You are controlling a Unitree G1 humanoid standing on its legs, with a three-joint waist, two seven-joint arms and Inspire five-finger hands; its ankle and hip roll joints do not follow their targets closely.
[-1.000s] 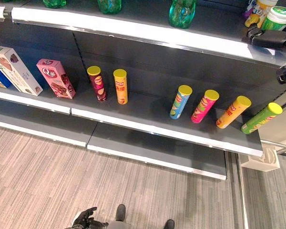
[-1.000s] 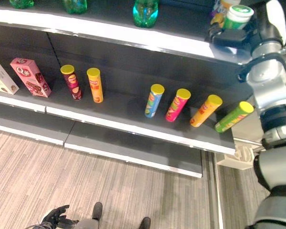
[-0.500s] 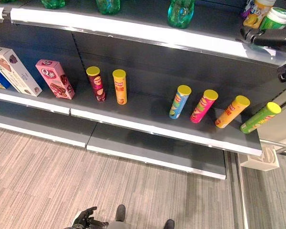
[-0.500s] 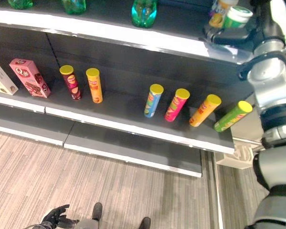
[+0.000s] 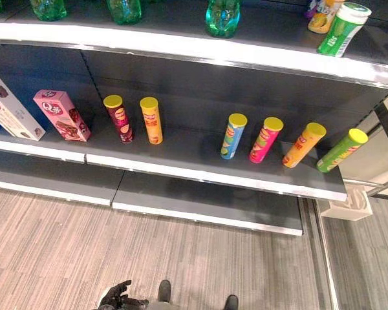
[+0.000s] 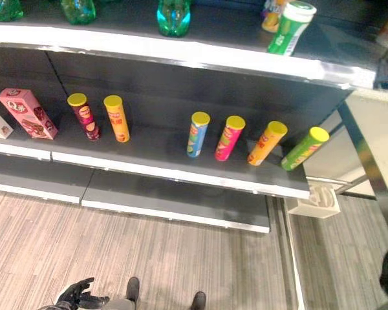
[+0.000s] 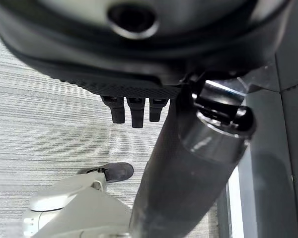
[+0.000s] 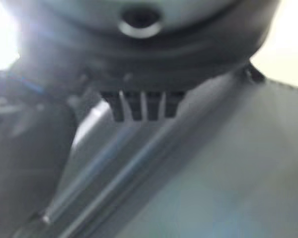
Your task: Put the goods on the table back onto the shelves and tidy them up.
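Note:
A green-and-white canister (image 5: 343,29) stands at the right end of the top shelf (image 5: 181,48), beside an orange-yellow bottle (image 5: 320,13), and no hand touches it. On the middle shelf (image 5: 207,177) stand several chip cans: a maroon one (image 5: 118,118), an orange one (image 5: 151,120), a blue one (image 5: 232,135), a pink one (image 5: 265,139), a yellow-orange one (image 5: 304,144) and a green one (image 5: 341,150). My left hand (image 5: 116,298) hangs low over the floor, fingers relaxed and empty. In the right wrist view my right hand (image 8: 139,106) shows straight fingers with nothing in them.
Green bottles (image 5: 222,16) line the top shelf. A pink box (image 5: 59,115) and a white box (image 5: 10,108) stand at the middle shelf's left. A lower shelf (image 5: 207,210) juts out above the striped floor (image 5: 64,252). A white bin (image 5: 350,205) sits at the right.
My right hand has let go of the green-and-white canister on the top shelf and drawn away to the right. The camera has shifted, so the shelves sit further left.

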